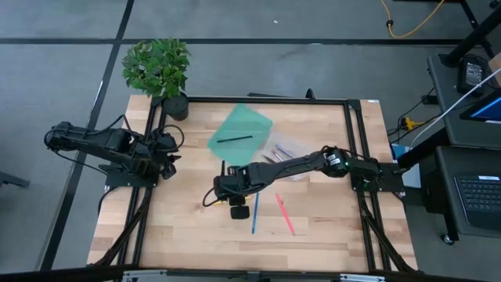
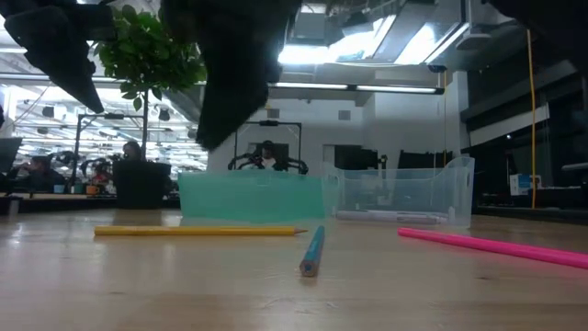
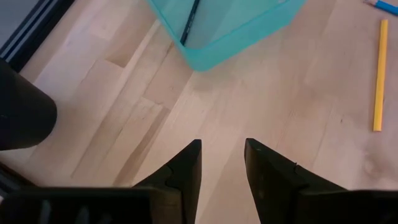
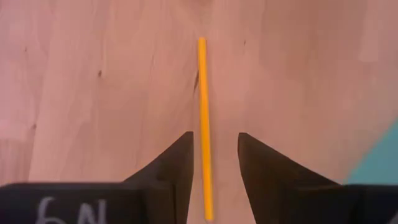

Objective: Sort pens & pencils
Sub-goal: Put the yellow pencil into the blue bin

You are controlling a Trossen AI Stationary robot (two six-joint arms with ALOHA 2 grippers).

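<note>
The right gripper (image 4: 213, 163) hangs open over the yellow pencil (image 4: 203, 124) near the middle of the table (image 1: 188, 235), holding nothing. Next it should go down and close on it. The left gripper (image 3: 222, 163) waits open by the left edge.

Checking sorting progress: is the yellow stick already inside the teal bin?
No. In the low view the yellow stick lies flat on the wooden table, in front of the teal bin, not in it.
</note>
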